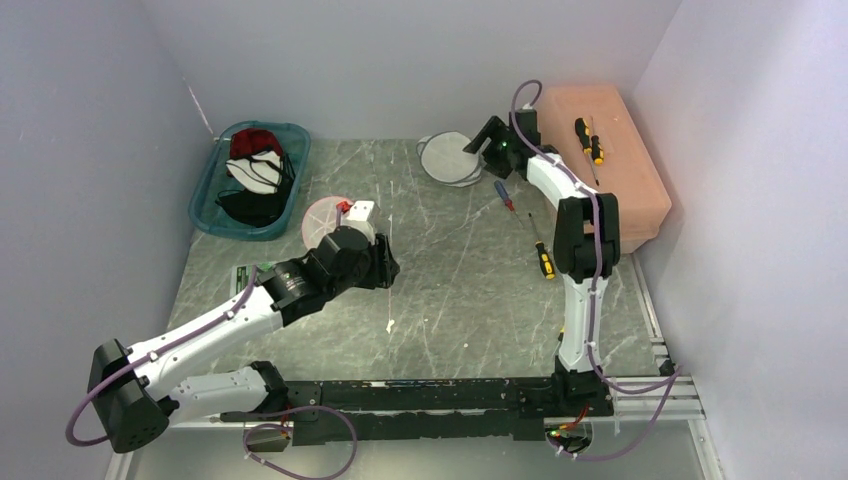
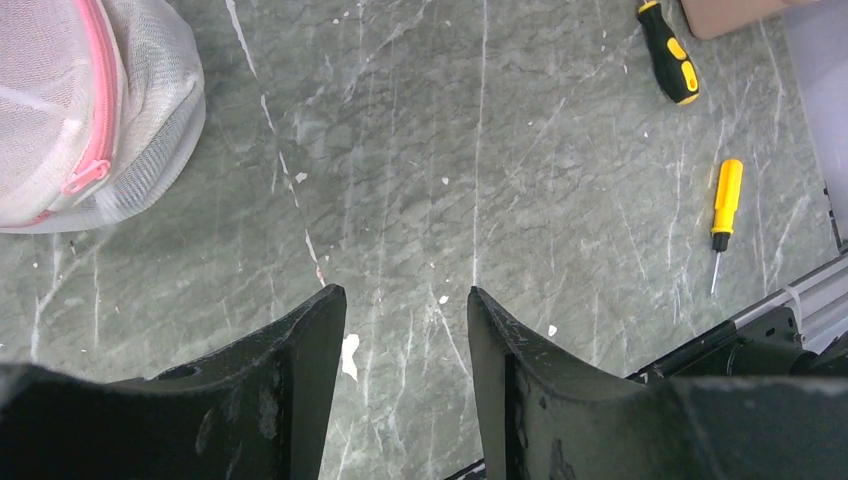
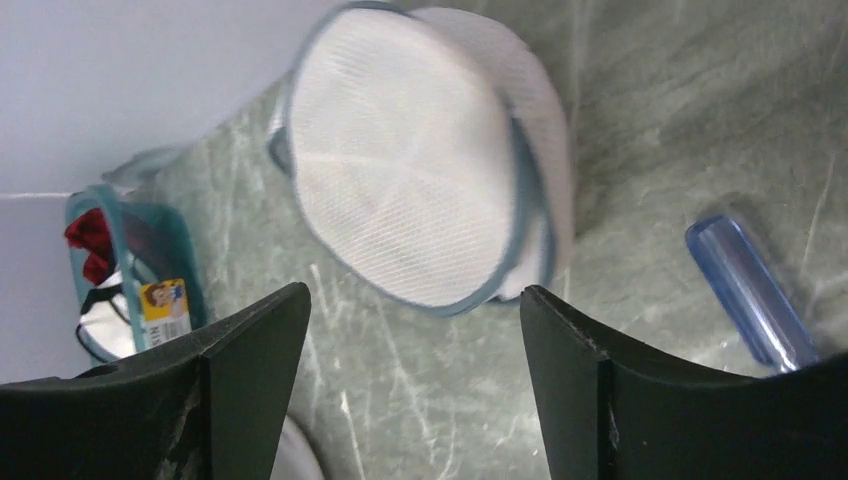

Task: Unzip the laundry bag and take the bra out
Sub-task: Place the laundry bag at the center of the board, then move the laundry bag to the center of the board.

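One round blue-trimmed mesh bag, likely zipped; left tool, right tool agape, empty.

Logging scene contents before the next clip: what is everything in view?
round mesh laundry bag with pink zipper: one, white and pink, beside left gripper
round mesh laundry bag with grey-blue trim: one, white, far centre by right gripper
teal plastic bin: one, teal, far left, holding red, white and black bras
salmon box: one, salmon, far right
screwdrivers: at least four; blue-handled, black-and-yellow and small yellow on table, another black-and-yellow on box
grey-green marbled table: one, underneath everything
left gripper: one, black, open, empty
right gripper: one, black, open, empty
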Controlling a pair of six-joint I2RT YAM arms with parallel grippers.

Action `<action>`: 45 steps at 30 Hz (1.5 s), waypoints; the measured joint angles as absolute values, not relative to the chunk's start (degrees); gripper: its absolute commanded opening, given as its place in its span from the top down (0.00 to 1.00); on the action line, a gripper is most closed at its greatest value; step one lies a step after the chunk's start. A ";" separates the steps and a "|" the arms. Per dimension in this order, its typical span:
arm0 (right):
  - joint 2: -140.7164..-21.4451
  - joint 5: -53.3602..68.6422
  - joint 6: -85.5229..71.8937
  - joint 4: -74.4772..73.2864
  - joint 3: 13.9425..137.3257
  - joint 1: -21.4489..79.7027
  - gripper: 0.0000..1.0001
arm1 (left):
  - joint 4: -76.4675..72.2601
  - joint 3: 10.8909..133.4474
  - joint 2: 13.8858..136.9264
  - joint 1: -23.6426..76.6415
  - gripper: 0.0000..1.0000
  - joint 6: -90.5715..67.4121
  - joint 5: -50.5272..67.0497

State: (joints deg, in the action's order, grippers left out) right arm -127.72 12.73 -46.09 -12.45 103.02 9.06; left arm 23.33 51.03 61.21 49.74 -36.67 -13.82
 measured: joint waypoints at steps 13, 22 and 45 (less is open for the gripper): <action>-91.15 8.62 -38.85 -5.32 76.90 28.80 0.18 | 28.08 51.00 55.22 49.74 0.26 -37.32 -19.33; -96.97 16.69 -37.23 0.10 70.89 44.14 0.20 | 38.13 51.00 41.30 49.74 0.17 -41.89 -33.69; -114.04 10.90 -37.87 -2.59 89.86 45.84 0.37 | 48.75 46.48 33.65 49.74 0.20 -48.90 -34.48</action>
State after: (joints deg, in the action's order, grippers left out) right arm -114.04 10.90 -37.87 -2.59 89.86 45.84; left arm 48.75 46.48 33.65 49.74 -48.90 -34.48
